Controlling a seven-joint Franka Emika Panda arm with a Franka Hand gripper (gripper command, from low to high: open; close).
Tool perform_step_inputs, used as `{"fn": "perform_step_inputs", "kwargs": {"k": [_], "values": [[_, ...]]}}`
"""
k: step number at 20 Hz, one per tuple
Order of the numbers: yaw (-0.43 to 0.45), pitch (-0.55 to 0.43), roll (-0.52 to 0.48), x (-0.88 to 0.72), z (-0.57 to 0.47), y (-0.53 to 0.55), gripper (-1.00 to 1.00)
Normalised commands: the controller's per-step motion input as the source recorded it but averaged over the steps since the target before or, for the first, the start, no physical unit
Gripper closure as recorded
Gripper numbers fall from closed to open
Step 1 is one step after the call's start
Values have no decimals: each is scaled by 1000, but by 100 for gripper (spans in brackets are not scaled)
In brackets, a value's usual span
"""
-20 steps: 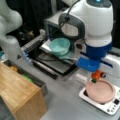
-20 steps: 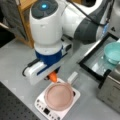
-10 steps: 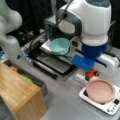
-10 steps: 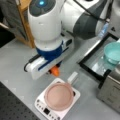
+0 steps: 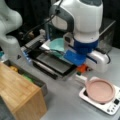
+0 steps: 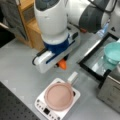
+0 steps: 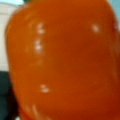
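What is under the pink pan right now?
The pink pan sits on a white cooktop; its burner surface is covered. The orange pepper, under the tool, hangs beside it.

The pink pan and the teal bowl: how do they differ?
The pink pan is shallow and flat, with a pale handle; the teal bowl is deeper, with no handle showing. The pan sits on a white scale-like base; the bowl rests at the dark tray. The pan lies nearer the hand, which holds an orange object. Both are round and look empty.
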Motion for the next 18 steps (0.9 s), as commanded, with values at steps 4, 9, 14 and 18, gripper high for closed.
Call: {"fn": "perform_step_inputs", "kwargs": {"k": [4, 9, 14, 18], "values": [[-13, -154, 146, -699, -103, 126, 100], [-38, -183, 124, -515, -93, 158, 100], [-66, -193, 103, -494, -92, 261, 100], [-107, -183, 84, -546, -119, 329, 100]]}}
